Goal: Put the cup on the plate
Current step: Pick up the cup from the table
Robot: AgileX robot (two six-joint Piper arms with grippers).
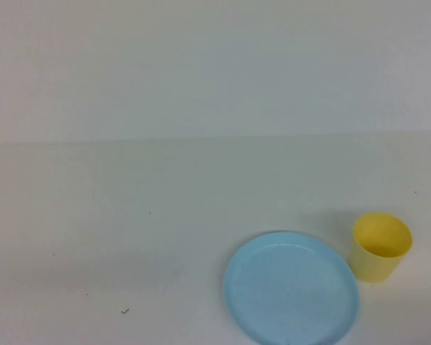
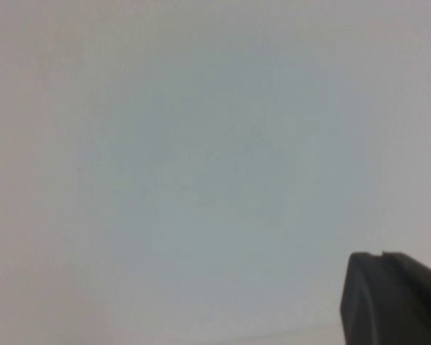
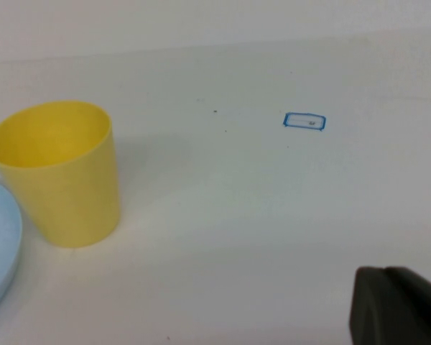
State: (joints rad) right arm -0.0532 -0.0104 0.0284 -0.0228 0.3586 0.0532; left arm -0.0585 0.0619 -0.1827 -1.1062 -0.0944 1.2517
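The yellow cup [image 1: 381,246] stands upright at the high view's lower right, just right of the blue plate [image 1: 291,289], on the white table [image 1: 129,237]. Left gripper [image 2: 395,298] and right gripper [image 3: 399,305], both clenched empty, show only as dark corners in their wrist views.

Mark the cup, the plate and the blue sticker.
cup [image 1: 379,257]: high view, outer wall.
plate [image 1: 291,290]: high view, bare centre.
blue sticker [image 3: 304,121]: right wrist view, its middle.

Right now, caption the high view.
Yellow cup stands upright beside the blue plate; left and right grippers out of view.
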